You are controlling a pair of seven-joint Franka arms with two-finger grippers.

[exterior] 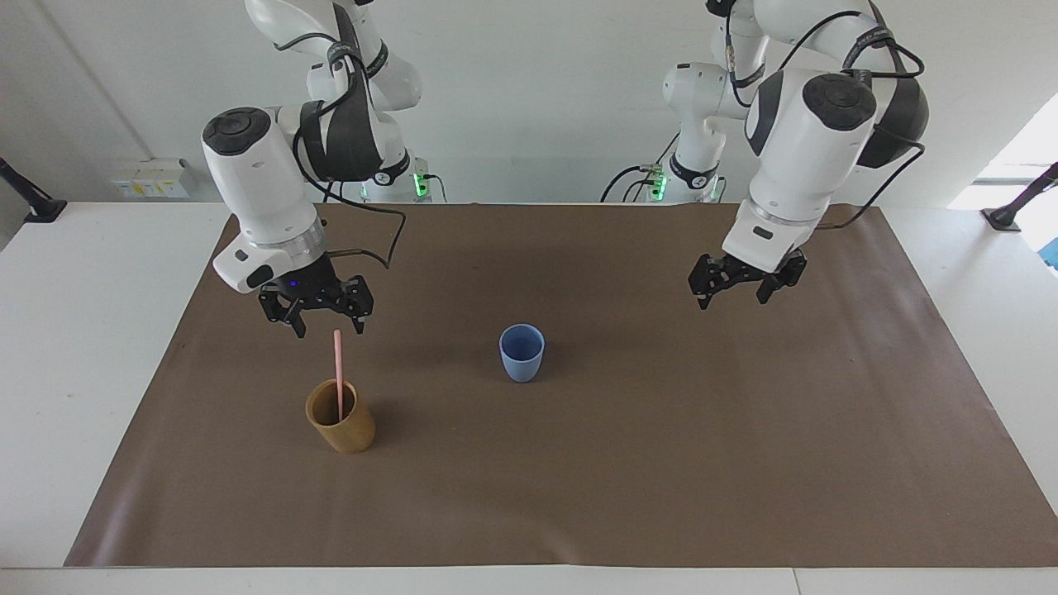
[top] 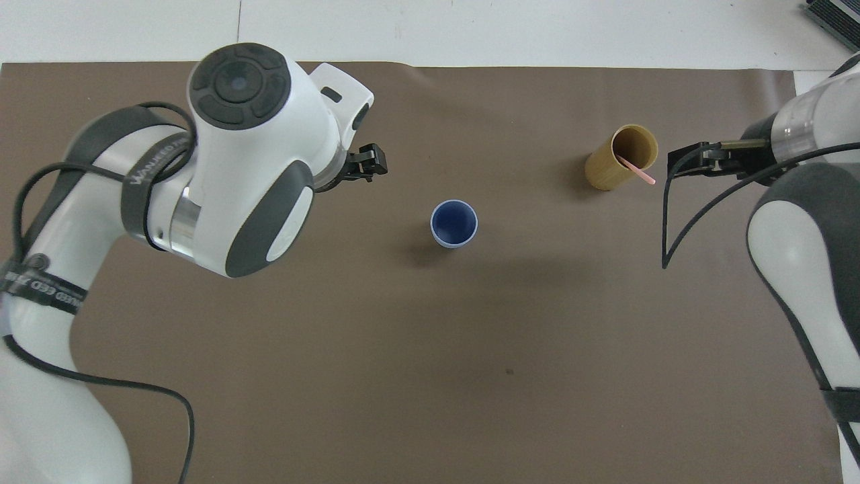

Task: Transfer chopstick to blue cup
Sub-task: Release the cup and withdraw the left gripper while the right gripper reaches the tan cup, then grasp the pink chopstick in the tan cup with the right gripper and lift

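chopstick (exterior: 338, 373) stands in the tan wooden cup (exterior: 340, 426), leaning on its rim, toward the right arm's end of the brown mat (exterior: 661, 463). blue cup (exterior: 521, 352) stands upright mid-mat, well apart from the wooden cup, holding nothing. right gripper (exterior: 328, 324) hangs just over the chopstick's top, fingers apart, not touching it. left gripper (exterior: 731, 292) hangs over bare mat, fingers apart, holding nothing. overhead, the left arm's band reads "wanjeed"; further lettering is unreadable, and the left gripper is largely hidden by its wrist.

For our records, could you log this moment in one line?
chopstick: in wooden cup | blue cup: empty | right end effector: open, above chopstick | left end effector: open, idle
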